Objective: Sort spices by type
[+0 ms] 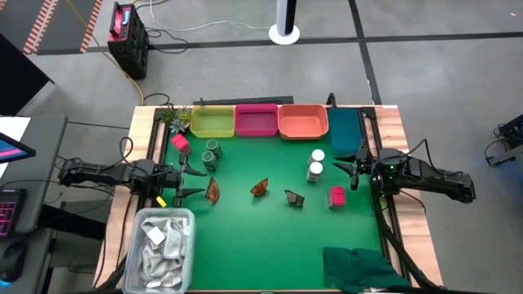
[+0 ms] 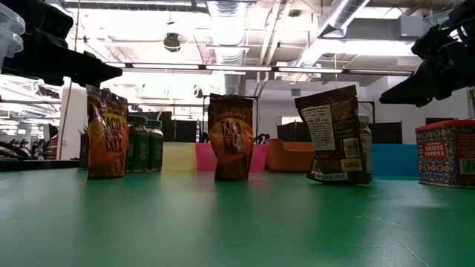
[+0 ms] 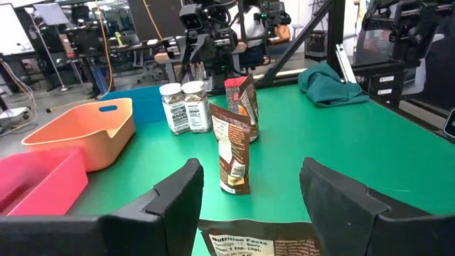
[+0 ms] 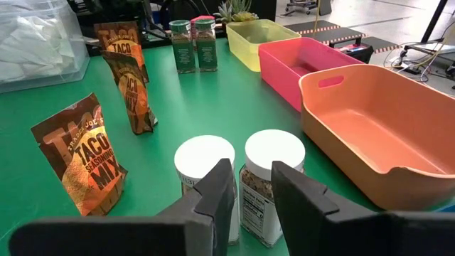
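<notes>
Three orange-brown packets stand upright on the green mat: left (image 1: 212,191), middle (image 1: 260,188), right (image 1: 294,198). Two dark green jars (image 1: 212,153) stand near one pink box (image 1: 181,144). The other pink box (image 1: 336,197) stands near the two white-capped jars (image 1: 315,164). My left gripper (image 1: 191,181) is open and hovers level just left of the left packet (image 3: 259,238). My right gripper (image 1: 350,170) is open, just right of the white-capped jars (image 4: 274,178) and pointing at them. Neither gripper touches anything.
Yellow (image 1: 212,121), pink (image 1: 256,120), orange (image 1: 302,121) and teal (image 1: 345,131) trays line the far edge. A clear tub of grey-white cloth (image 1: 159,249) sits at the near left. A green cloth (image 1: 364,268) lies near right, and a small plant (image 1: 174,120) stands far left.
</notes>
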Controlling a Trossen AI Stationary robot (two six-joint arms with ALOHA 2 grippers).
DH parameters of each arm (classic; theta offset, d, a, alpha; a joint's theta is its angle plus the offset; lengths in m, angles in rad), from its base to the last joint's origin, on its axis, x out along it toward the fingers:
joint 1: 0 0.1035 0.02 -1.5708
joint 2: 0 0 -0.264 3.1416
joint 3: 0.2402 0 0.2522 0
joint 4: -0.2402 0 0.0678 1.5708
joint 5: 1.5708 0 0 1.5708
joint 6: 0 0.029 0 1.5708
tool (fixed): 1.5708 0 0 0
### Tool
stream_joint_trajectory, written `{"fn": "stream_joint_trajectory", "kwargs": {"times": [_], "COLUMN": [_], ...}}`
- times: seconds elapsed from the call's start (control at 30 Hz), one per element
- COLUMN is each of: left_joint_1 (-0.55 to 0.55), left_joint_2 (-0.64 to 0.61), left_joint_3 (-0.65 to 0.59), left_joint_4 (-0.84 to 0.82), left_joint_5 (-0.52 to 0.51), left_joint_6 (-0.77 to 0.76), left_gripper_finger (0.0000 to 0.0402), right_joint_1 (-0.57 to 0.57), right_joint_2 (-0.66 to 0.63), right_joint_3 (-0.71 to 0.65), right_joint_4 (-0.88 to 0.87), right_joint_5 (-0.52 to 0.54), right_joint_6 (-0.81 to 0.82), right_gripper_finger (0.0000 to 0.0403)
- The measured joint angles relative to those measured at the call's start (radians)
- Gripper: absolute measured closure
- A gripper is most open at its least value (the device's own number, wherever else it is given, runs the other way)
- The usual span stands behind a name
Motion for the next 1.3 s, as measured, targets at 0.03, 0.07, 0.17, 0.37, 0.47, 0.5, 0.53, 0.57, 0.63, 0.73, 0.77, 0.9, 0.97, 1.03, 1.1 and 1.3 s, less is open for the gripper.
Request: {"fn": "stream_joint_trajectory", "kwargs": {"times": [0.03, 0.07, 0.17, 0.37, 0.47, 0.5, 0.53, 0.57, 0.63, 0.73, 0.77, 0.9, 0.97, 1.03, 1.1, 1.3], "left_joint_1": [0.0, 0.0, 0.0, 0.0, 0.0, 0.0, 0.0, 0.0, 0.0, 0.0, 0.0, 0.0, 0.0, 0.0, 0.0, 0.0], "left_joint_2": [0.0, 0.0, 0.0, 0.0, 0.0, 0.0, 0.0, 0.0, 0.0, 0.0, 0.0, -0.001, 0.0, 0.0, 0.0, 0.0], "left_joint_3": [0.0, 0.0, 0.0, 0.0, 0.0, 0.0, 0.0, 0.0, 0.0, -0.001, -0.002, -0.003, -0.003, -0.003, -0.003, -0.003], "left_joint_4": [0.0, 0.0, 0.0, 0.0, 0.0, 0.0, 0.0, 0.0, 0.0, 0.016, 0.026, 0.048, 0.047, 0.045, 0.045, 0.046], "left_joint_5": [0.0, 0.0, 0.0, 0.0, 0.0, 0.0, 0.0, 0.0, 0.0, 0.0, -0.001, -0.003, -0.005, -0.005, -0.005, -0.004], "left_joint_6": [0.0, 0.0, 0.0, 0.0, 0.0, 0.0, 0.0, 0.0, 0.0, -0.031, -0.061, -0.214, -0.264, -0.294, -0.324, -0.376], "left_gripper_finger": [0.0178, 0.0178, 0.0178, 0.0178, 0.0178, 0.0178, 0.0178, 0.0178, 0.0178, 0.0178, 0.0178, 0.0178, 0.0178, 0.0178, 0.0178, 0.0178], "right_joint_1": [0.0, 0.0, 0.0, 0.0, 0.0, 0.0, 0.0, 0.0, 0.0, 0.0, 0.0, 0.0, 0.0, 0.0, 0.0, -0.015], "right_joint_2": [0.0, 0.0, 0.0, 0.0, 0.0, 0.0, 0.0, 0.0, 0.0, 0.0, 0.0, 0.0, 0.0, 0.0, 0.0, 0.0], "right_joint_3": [0.0, 0.0, 0.0, 0.0, 0.0, 0.0, 0.0, 0.0, 0.0, 0.0, 0.0, 0.0, 0.0, 0.0, 0.0, 0.0], "right_joint_4": [0.0, 0.0, 0.0, 0.0, 0.0, 0.0, 0.0, 0.0, 0.0, 0.0, 0.0, 0.0, 0.0, 0.0, 0.0, 0.008], "right_joint_5": [0.0, 0.0, 0.0, 0.0, 0.0, 0.0, 0.0, 0.0, 0.0, 0.0, 0.0, 0.0, 0.0, 0.0, 0.0, 0.008], "right_joint_6": [0.0, 0.0, 0.0, 0.0, 0.0, 0.0, 0.0, 0.0, 0.0, 0.0, 0.0, 0.0, 0.0, 0.0, 0.0, -0.236], "right_gripper_finger": [0.0276, 0.0276, 0.0276, 0.0276, 0.0276, 0.0276, 0.0276, 0.0276, 0.0276, 0.0276, 0.0276, 0.0276, 0.0276, 0.0276, 0.0276, 0.0276]}}
